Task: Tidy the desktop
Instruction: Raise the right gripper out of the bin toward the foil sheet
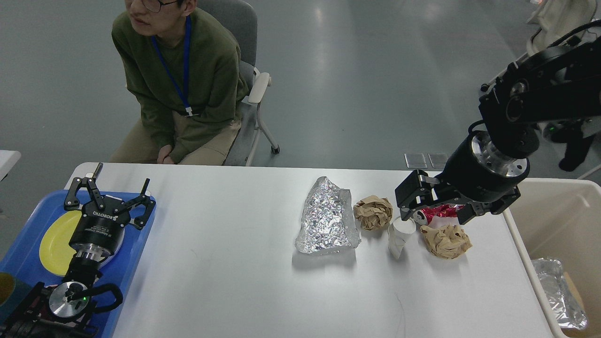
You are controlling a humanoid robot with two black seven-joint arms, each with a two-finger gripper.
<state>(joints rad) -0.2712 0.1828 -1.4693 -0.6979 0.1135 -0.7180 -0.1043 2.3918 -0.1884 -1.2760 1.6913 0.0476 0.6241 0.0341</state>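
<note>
Right pincer (429,204) hovers spread above crushed red can (439,212); left pincer (110,192) idles, fingers apart. Best to drop straight, clear of paper cup (399,234), then clamp the can's pinched waist.

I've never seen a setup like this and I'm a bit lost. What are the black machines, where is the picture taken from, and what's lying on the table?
The picture comes from the robot's own head, looking forward and down at a white desktop. The black machines are its two arms. The left hand is open and empty above a blue tray that holds a yellow plate. The right hand reaches in over the rubbish; whether it grips anything is unclear. On the desktop lie crumpled foil, two brown paper balls, a white paper cup and a crushed red can. The beige bin on the right already holds foil. A seated person watches.
</note>
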